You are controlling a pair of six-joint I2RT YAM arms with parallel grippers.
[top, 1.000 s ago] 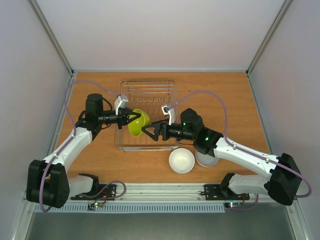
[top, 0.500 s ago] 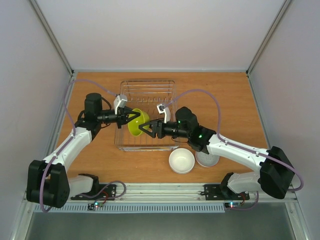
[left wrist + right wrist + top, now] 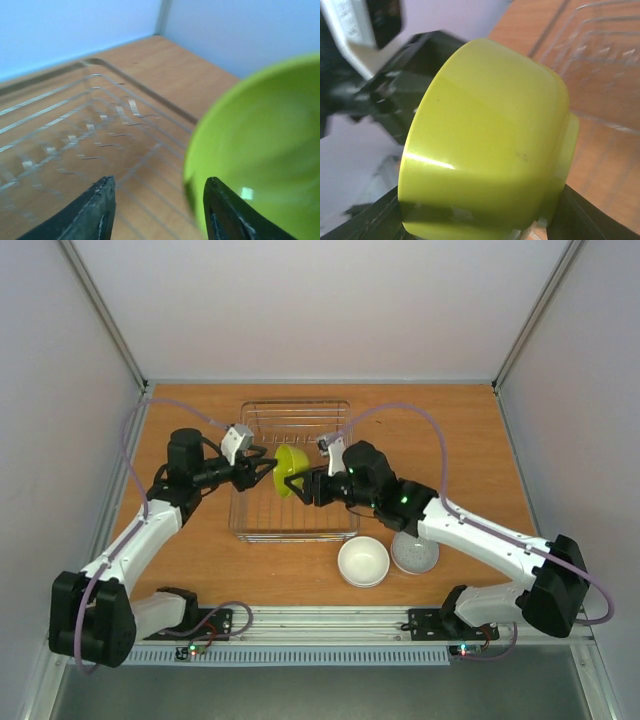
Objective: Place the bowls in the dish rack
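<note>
So here's where we're at: the green bowl (image 3: 291,469) is up in the air over the rack (image 3: 300,412), tipped on its side, with its opening facing the left gripper (image 3: 264,470) and its base facing the right gripper (image 3: 304,484). In the right wrist view the bowl (image 3: 490,135) fills most of the picture, and we can see a dark finger (image 3: 372,222) low on each side of it, so the right one's clamped on it. The left gripper (image 3: 157,210) has its jaws spread apart. The bowl's rim (image 3: 192,165) sits in the gap, hard up against one finger (image 3: 222,212), while the other finger is off it with the rack's wires (image 3: 100,125) showing in between. Whether that near finger actually touches the rim, we can't tell. A white bowl (image 3: 363,561) and a grey bowl (image 3: 414,555) sit side by side on the table (image 3: 470,440), just in front of the rack's near right corner, with the grey one partly under the right arm.
</note>
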